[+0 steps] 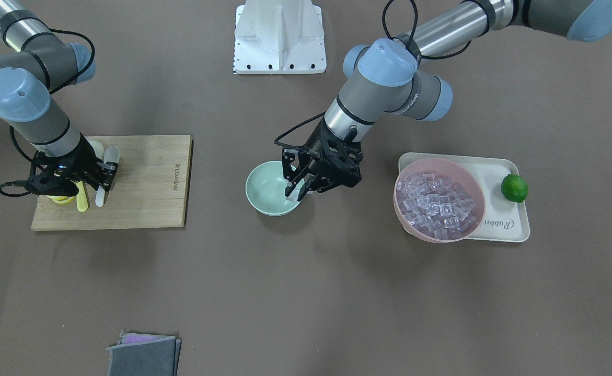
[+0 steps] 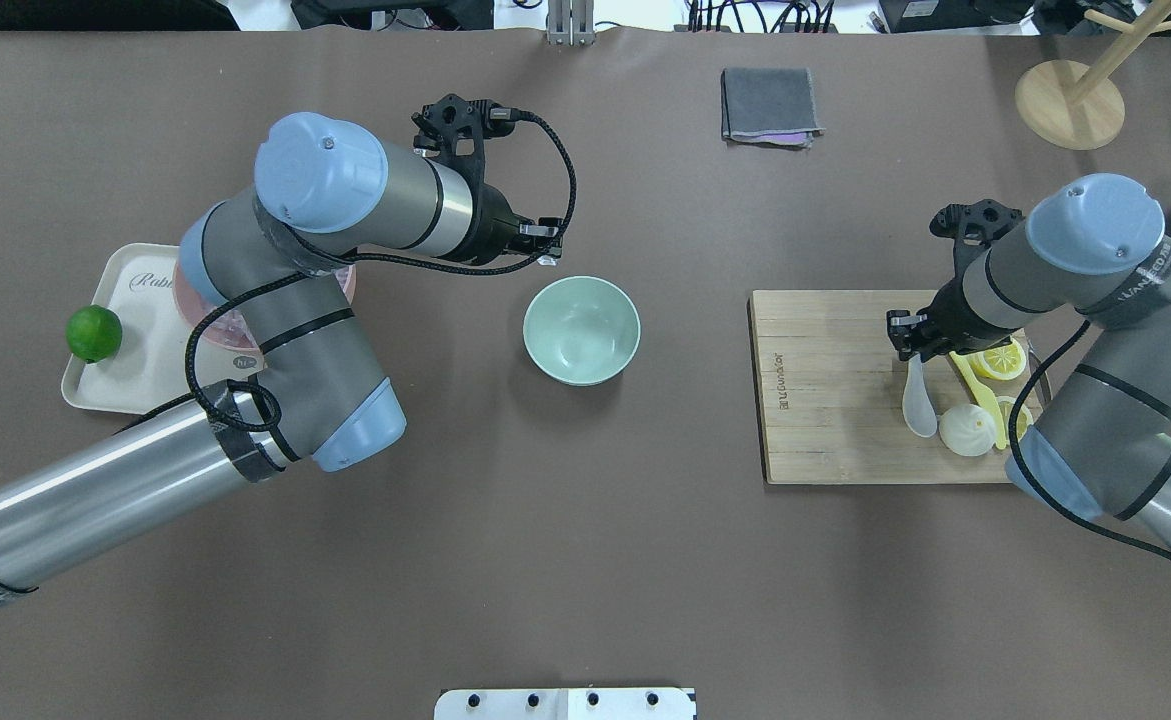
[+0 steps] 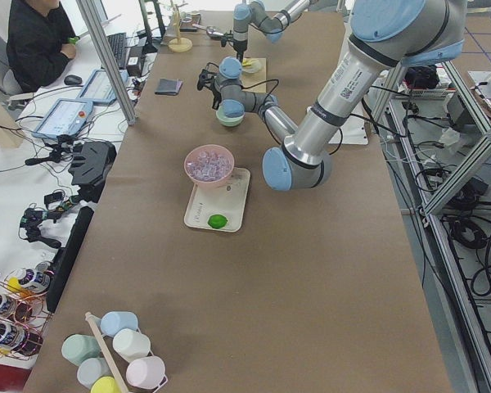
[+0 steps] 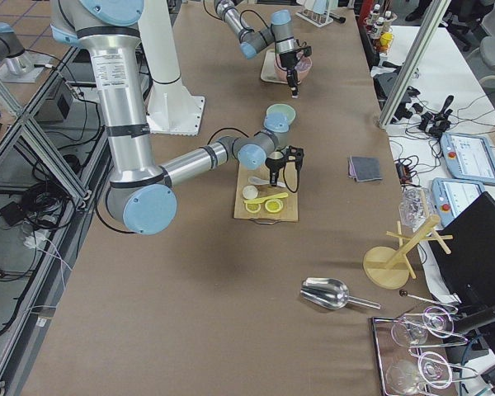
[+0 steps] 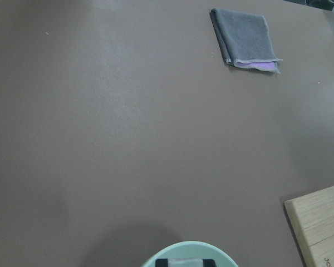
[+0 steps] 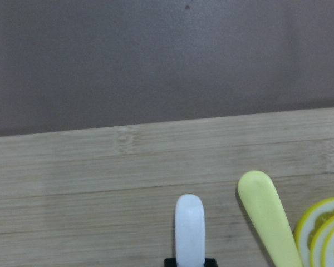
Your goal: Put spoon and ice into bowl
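Hovering over the bowl (image 1: 264, 189), left gripper (image 1: 296, 190) clenches ice (image 1: 293, 196), release next; right gripper (image 1: 107, 176) grasps spoon (image 1: 100, 197), awaiting lift

The bowl (image 2: 582, 330) is set at the middle of the bench (image 2: 585, 560). On the robot's right a cutting board (image 2: 825, 390) is laid; on it the spoon (image 2: 917, 400) is found, with a knife (image 2: 975, 385) and lemon slices (image 2: 1005, 360) just beside it, further right. On the robot's left a tray (image 2: 135, 290) carries a larger bowl (image 1: 396, 194), in which the ice (image 1: 436, 203) is heaped, and a lime (image 2: 93, 333) further left. A folded cloth (image 2: 770, 105) is placed near the far edge, well apart.
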